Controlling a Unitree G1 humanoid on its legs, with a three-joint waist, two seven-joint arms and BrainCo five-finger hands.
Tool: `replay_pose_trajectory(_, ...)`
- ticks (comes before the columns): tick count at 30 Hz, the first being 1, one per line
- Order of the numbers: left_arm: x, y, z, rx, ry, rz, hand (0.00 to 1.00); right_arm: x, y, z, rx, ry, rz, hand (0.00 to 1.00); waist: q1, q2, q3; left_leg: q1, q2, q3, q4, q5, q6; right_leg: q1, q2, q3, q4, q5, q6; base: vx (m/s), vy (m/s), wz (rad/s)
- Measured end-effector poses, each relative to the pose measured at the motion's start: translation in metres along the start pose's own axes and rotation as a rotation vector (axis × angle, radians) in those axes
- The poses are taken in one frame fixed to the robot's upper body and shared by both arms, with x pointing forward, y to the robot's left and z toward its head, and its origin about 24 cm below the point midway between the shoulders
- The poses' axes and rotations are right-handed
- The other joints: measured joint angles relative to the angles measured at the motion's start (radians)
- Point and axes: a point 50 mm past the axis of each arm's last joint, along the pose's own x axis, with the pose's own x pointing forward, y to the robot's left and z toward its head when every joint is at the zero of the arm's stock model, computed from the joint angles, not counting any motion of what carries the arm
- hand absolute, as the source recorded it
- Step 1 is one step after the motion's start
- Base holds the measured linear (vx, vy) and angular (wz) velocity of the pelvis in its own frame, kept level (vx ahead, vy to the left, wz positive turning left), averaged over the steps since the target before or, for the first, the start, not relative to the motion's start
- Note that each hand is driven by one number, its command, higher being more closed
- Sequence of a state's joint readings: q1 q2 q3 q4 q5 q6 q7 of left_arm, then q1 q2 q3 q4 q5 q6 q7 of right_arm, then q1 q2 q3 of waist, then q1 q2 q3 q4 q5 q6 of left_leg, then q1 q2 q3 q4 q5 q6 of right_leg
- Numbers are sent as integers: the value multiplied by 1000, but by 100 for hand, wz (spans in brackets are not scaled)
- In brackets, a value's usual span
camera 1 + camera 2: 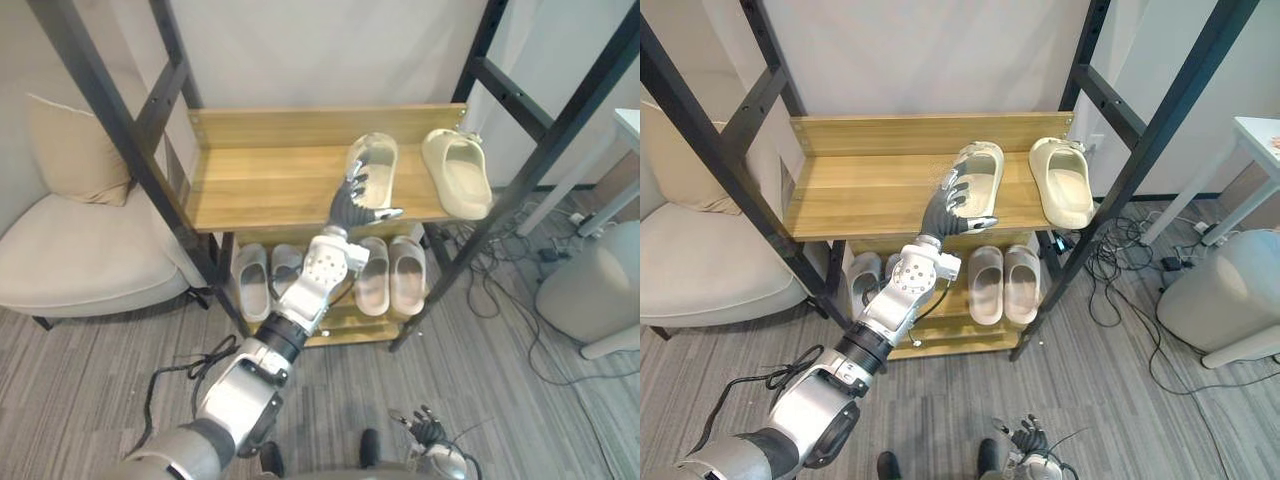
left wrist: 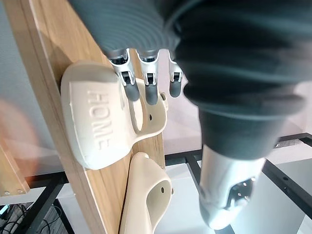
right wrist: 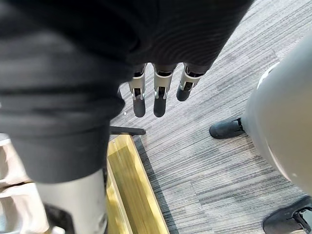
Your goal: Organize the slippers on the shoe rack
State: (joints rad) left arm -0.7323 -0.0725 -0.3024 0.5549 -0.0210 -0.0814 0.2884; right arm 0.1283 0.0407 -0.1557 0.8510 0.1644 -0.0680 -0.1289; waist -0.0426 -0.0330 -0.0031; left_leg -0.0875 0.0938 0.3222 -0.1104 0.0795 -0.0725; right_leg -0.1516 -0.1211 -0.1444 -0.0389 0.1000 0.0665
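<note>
Two cream slippers lie on the rack's top wooden shelf [image 1: 260,180], heels toward the wall. One slipper [image 1: 374,160] is near the middle and the other [image 1: 458,172] sits at the right end, slightly turned. My left hand [image 1: 355,205] reaches onto the shelf and is open. Its straight fingers [image 2: 130,87] rest at the heel end of the middle slipper [image 2: 97,126], and its thumb sticks out to the right. My right hand [image 1: 430,432] hangs low near the floor, open, with relaxed fingers [image 3: 158,97].
On the lower shelf stand a grey pair [image 1: 265,275] and a cream pair [image 1: 390,275]. Black frame posts [image 1: 150,170] flank the rack. A beige armchair [image 1: 70,250] is at the left. At the right are a grey pouf [image 1: 595,290] and floor cables [image 1: 500,290].
</note>
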Motion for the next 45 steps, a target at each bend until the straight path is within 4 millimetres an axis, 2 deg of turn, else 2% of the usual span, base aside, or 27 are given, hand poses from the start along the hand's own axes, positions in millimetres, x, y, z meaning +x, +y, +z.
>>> replay_pose_trajectory(12, 2, 13, -1, -64, 8, 60, 0, 1, 2, 3, -3, -7, 5, 0, -3, -1, -1, -2, 0, -1, 0, 0, 1, -2, 0, 0, 1, 0, 0, 0, 0, 0)
replay_pose_trajectory(19, 3, 26, -3, -107, 17, 120, 0, 1, 2, 3, -9, -9, 7, 0, -3, -1, -1, -2, 1, -3, 0, 0, 1, -1, 0, -2, 1, 0, 0, -6, 1, 0)
replay_pose_trajectory(31, -10, 60, -21, -407, 73, 319, 0, 1, 1, 0, -15, 10, 2, 0, -2, -2, -1, 2, 2, -3, 0, 0, 1, 2, 2, 0, 1, 0, 0, 0, 0, 0)
replay_pose_trajectory(38, -15, 61, -23, -464, 77, 331, 0, 1, 1, -4, -18, 28, 1, 0, 3, -11, -9, 4, 1, -4, 0, 1, 1, 7, 2, -1, 1, 0, 0, 0, 0, 1)
replay_pose_trajectory(45, -17, 54, -25, -416, 83, 297, 0, 0, 1, -5, -19, 30, 0, 0, 4, -11, -10, 10, 1, -4, 0, -1, -1, 11, 2, -1, 1, 0, 0, 0, 0, 0)
